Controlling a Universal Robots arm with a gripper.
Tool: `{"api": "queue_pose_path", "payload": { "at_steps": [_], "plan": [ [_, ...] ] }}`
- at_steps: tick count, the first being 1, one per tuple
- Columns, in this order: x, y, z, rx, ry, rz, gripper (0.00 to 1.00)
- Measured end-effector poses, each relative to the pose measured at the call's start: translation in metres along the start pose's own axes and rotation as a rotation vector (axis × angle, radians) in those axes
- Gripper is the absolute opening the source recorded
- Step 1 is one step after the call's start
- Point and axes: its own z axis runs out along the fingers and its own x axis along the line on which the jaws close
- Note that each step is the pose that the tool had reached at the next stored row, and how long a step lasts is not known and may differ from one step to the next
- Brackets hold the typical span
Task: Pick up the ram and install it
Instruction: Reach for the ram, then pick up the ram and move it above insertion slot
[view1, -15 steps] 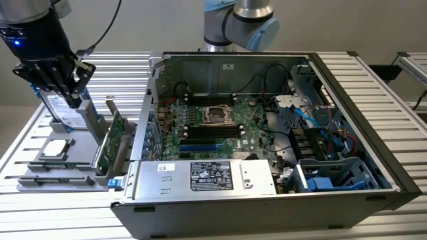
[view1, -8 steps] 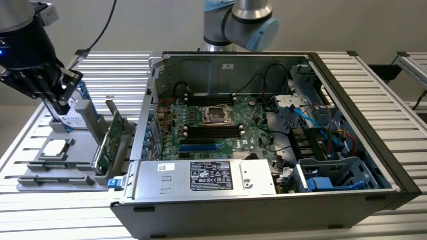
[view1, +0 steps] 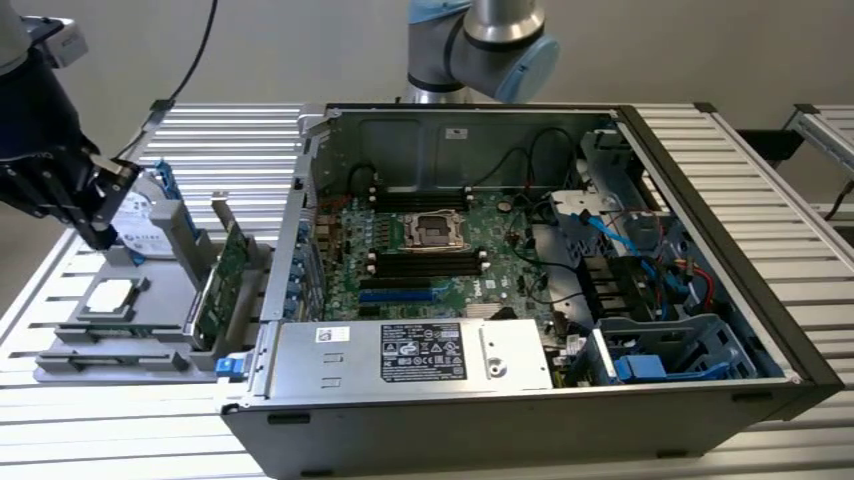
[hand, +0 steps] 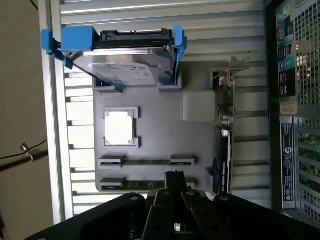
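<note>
Slatted metal table (view1: 240, 130) carries a grey parts tray (view1: 158, 300) at the exterior view's lower left. The thin green ram stick (hand: 146, 161) lies in it, unpicked. The black gripper (view1: 102, 243) hovers above, fingers (hand: 175, 178) closed and empty. Pickup and installation both remain.

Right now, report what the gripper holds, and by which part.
Nothing, as far as shows. The gripper is shut with nothing between its fingers, above the tray. Both ram sticks lie in their holders on it.

The ram (hand: 147, 162) lies on the tray (hand: 160, 135) beside the case (view1: 507, 440)
</note>
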Motion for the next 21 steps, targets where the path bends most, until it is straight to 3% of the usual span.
{"api": "queue_pose_path", "payload": {
  "at_steps": [5, 21],
  "plan": [
    [0.004, -0.0147, -0.0004, -0.0001, -0.0001, 0.0, 0.11],
    [0.004, -0.0149, -0.0002, 0.0, 0.0, 0.0, 0.11]
  ]
}}
